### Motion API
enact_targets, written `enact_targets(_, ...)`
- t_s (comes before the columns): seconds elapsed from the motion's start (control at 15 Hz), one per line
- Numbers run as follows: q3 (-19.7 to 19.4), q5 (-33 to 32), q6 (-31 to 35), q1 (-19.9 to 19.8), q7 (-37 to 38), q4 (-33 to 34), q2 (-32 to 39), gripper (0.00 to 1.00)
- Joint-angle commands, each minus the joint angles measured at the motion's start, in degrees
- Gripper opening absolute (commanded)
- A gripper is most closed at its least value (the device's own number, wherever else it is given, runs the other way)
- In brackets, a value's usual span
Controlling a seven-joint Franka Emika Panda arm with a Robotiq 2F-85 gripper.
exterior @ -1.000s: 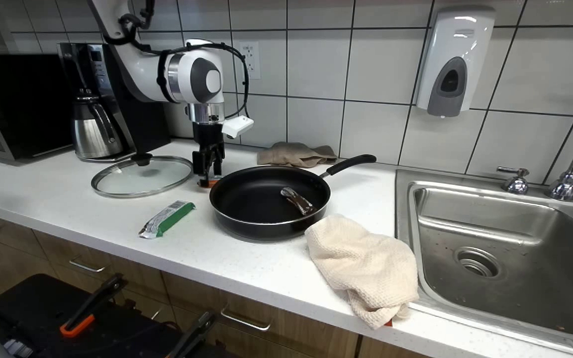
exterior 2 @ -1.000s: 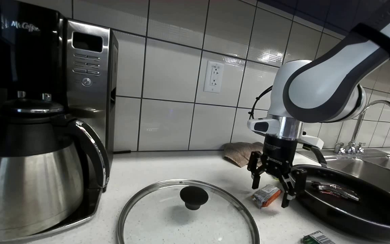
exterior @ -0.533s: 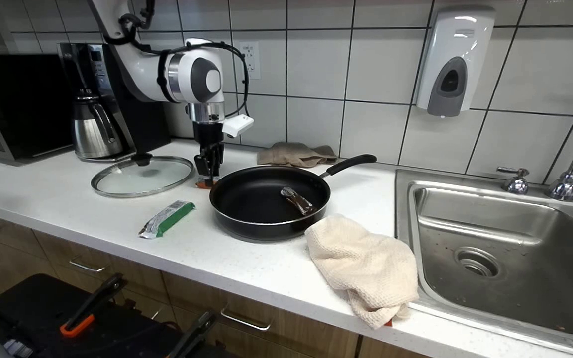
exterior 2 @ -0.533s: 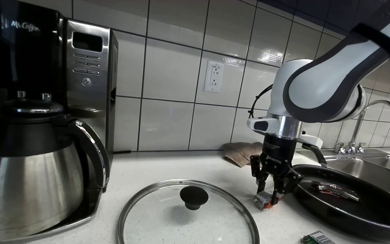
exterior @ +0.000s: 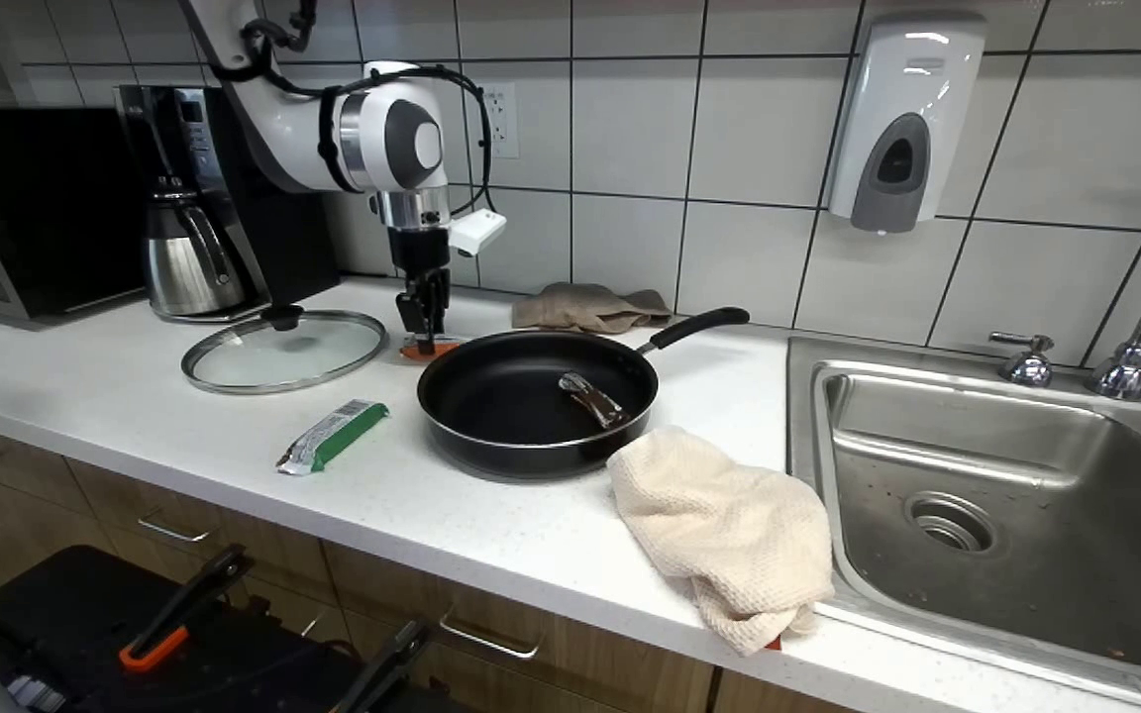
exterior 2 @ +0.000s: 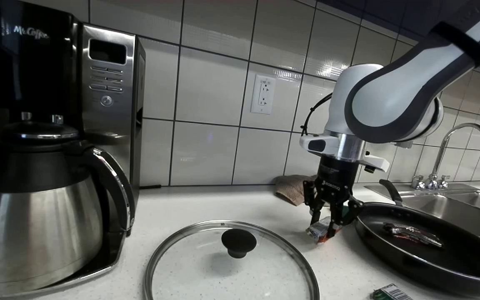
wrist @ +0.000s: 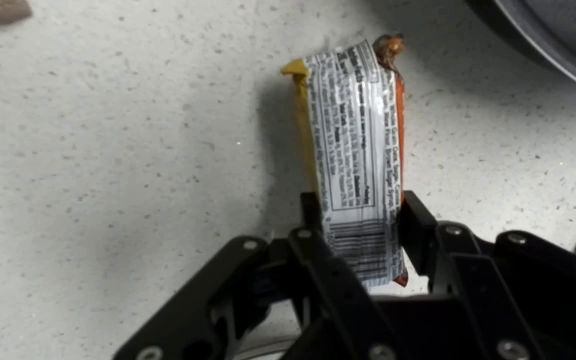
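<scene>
My gripper (wrist: 360, 217) is shut on a wrapped snack bar (wrist: 353, 135), whose white label and barcode face up in the wrist view, with orange and yellow edges. One finger pad presses each long side near one end. In an exterior view the bar (exterior 2: 316, 230) hangs at or slightly above the counter, between the gripper (exterior 2: 323, 227) and the glass lid (exterior 2: 240, 283). Close beside it is the black frying pan (exterior: 521, 456), holding a dark-wrapped bar (exterior: 592, 399). A green-and-silver wrapped bar (exterior: 333, 436) lies on the counter in front.
Behind the pan lies a brown cloth (exterior: 590, 309); the pan's handle (exterior: 699, 325) points toward the wall. A beige towel (exterior: 729, 535) rests between pan and sink (exterior: 967, 465). A coffee maker with steel carafe (exterior 2: 40, 233) stands beyond the lid. The tiled wall closes the back.
The fingers have closed from wide apart onto the orange bar. Since then, arm and bar have risen a little and shifted slightly toward the wall. Pan, lid and green bar stay put.
</scene>
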Motion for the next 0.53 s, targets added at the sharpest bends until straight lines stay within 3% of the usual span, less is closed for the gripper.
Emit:
enact_targets(0.0, -1.43, -2.87, 0.22, 1.69, -0.80, 3.17, -0.26, 0.17)
enact_targets(0.47, -2.06, -1.57, 1.72, 1.74, 2.79, 1.48, -4.78, 0.17)
